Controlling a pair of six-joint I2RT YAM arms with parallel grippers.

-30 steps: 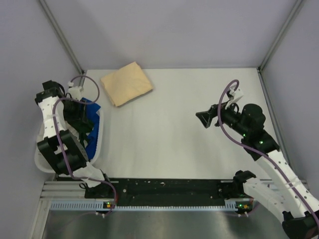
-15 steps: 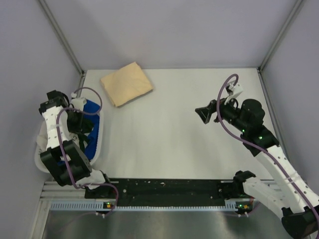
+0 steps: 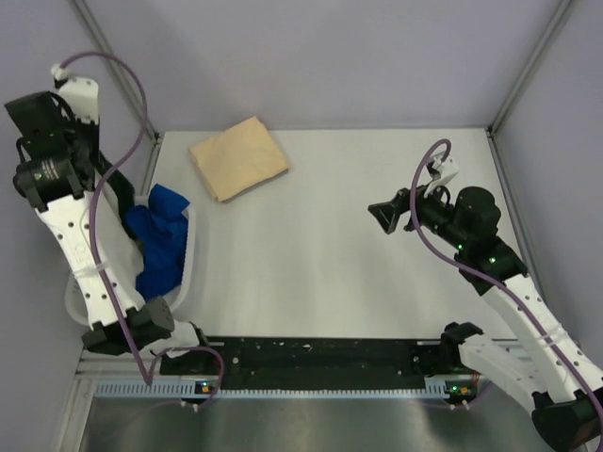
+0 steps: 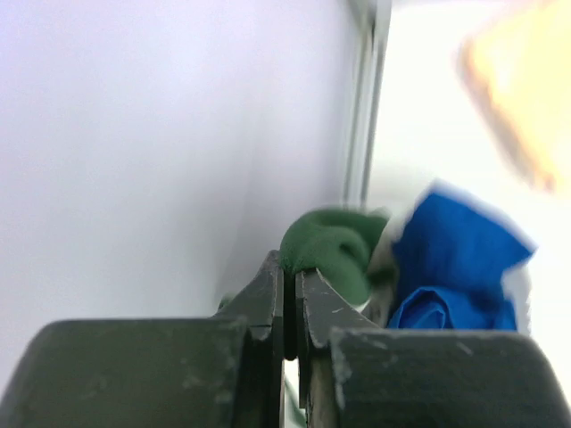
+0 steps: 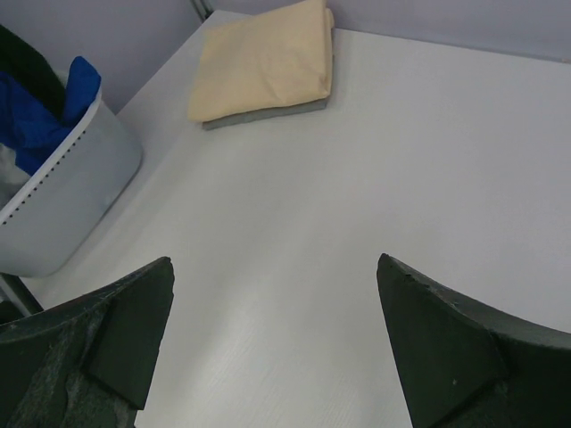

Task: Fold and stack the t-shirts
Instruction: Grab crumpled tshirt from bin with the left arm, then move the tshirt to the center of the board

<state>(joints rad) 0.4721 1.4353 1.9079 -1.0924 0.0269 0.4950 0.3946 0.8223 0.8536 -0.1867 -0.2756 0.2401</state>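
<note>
The left gripper [image 4: 287, 267] has its two black fingers pressed together, and a dark green roll of soft cloth [image 4: 332, 254] bulges right at their tips, apparently pinched there. How much cloth sits between the pads is hidden by the fingers themselves. Just beyond and to the right of the tips lies crumpled bright blue t-shirt cloth [image 4: 455, 259], and farther off in the same direction a blurred folded tan t-shirt [image 4: 517, 107] is cut off by the picture's edge. From above, this gripper is hidden under its own raised wrist.

The right gripper [image 5: 273, 259] hovers with its jaws spread wide and nothing between them, over the bare white table [image 5: 357, 178]. The tan shirt lies well ahead of it, and a rounded white plastic basket [image 5: 80, 178] holding the blue cloth stands ahead to its left, cropped at the frame edge.
</note>
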